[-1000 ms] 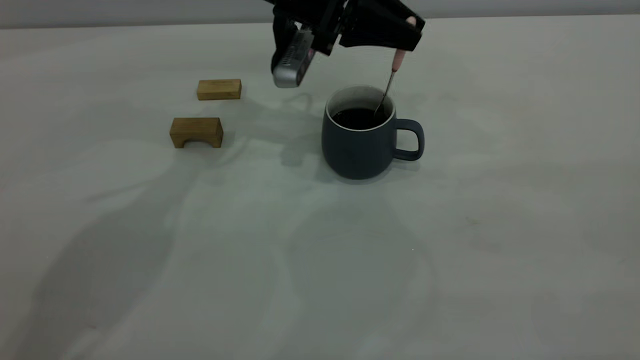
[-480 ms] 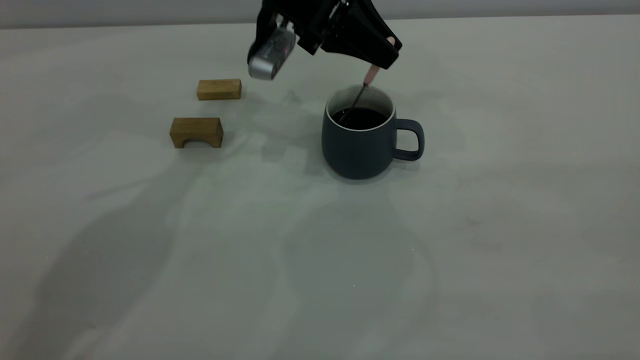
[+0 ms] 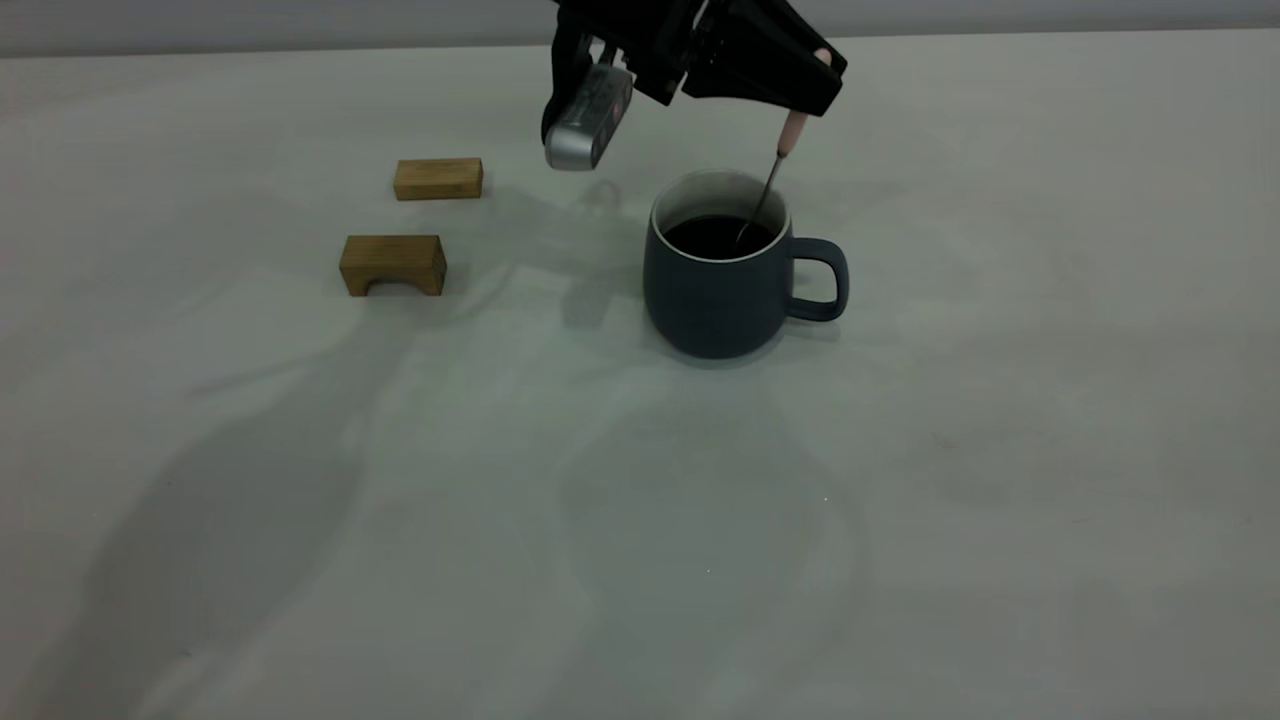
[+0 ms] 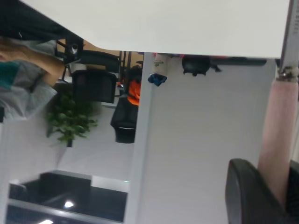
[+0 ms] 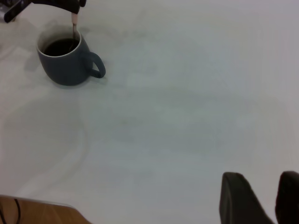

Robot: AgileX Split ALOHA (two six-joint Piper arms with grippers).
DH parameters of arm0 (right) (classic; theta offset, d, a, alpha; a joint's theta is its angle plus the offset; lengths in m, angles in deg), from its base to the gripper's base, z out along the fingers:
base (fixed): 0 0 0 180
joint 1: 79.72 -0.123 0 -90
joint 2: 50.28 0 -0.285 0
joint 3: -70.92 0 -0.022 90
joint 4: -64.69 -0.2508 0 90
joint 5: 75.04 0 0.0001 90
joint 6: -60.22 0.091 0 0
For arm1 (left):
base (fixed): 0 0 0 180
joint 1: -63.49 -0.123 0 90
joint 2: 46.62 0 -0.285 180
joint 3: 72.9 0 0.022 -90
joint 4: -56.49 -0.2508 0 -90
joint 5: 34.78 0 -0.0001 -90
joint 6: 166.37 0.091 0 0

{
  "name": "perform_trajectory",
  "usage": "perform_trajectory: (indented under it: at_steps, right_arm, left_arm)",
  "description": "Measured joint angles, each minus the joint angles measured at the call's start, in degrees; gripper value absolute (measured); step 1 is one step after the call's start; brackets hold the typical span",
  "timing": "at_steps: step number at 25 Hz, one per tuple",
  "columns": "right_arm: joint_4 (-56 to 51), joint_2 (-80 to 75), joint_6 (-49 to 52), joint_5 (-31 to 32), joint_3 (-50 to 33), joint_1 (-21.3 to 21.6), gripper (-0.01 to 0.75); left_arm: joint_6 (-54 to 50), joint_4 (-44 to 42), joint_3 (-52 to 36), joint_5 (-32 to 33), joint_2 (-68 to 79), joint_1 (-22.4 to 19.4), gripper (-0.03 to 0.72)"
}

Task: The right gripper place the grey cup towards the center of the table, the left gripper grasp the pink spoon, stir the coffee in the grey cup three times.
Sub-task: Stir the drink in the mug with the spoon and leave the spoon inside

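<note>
Mid-stir at the table (image 3: 1000, 450): the left hand (image 3: 800, 105), poised above the grey cup (image 3: 715, 290), grips the pink spoon (image 3: 793, 130) by the top of its pale handle, its fingers clenched on it, while the thin metal neck slants down over the rim and the bowl sits in the dark coffee (image 3: 715, 237) on the handle side of the cup. The cup stands upright towards the middle of the table with its loop handle facing away from the two tan wooden blocks (image 3: 393, 264), which lie well apart from it. The right hand (image 5: 259, 198) hangs well away from the cup over bare table, grasping nothing, a gap showing between its fingers. To stir well from here, the left hand would likely do best to trace small level circles, keeping the spoon's bowl under the surface and clear of the wall, since a push against the rim could tip or slide the unheld cup. Slow sweeps should keep the coffee from slopping over. The grip is high on the handle, so the spoon may swivel if it drags.
</note>
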Motion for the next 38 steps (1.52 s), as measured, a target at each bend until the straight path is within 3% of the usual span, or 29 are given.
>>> perform_trajectory:
  at_steps: [6, 11, 14, 18, 24, 31, 38]
  right_arm:
    - [0.0, 0.0, 0.0, 0.0, 0.0, 0.0, 0.238]
    - [0.0, 0.0, 0.0, 0.0, 0.0, 0.0, 0.238]
    - [0.0, 0.0, 0.0, 0.0, 0.0, 0.0, 0.238]
    - [0.0, 0.0, 0.0, 0.0, 0.0, 0.0, 0.238]
    - [0.0, 0.0, 0.0, 0.0, 0.0, 0.0, 0.238]
    - [0.0, 0.0, 0.0, 0.0, 0.0, 0.0, 0.238]
    - [-0.01, 0.0, 0.0, 0.0, 0.0, 0.0, 0.238]
  left_arm:
    - [-10.31, -8.83, 0.0, 0.0, -1.03, 0.0, 0.166]
    - [-9.35, -13.15, 2.45, 0.0, -1.97, -0.3, 0.166]
    - [-4.3, -11.39, 2.68, 0.0, -2.1, -0.36, 0.166]
    - [-0.43, -2.6, 2.76, 0.0, -0.16, -0.09, 0.166]
    - [-4.45, -0.29, 2.76, 0.0, 1.31, 0.61, 0.166]
    - [-16.27, -10.58, 3.23, 0.0, 0.81, 0.61, 0.166]
    - [-10.36, -16.51, 7.42, 0.0, -0.21, 0.61, 0.166]
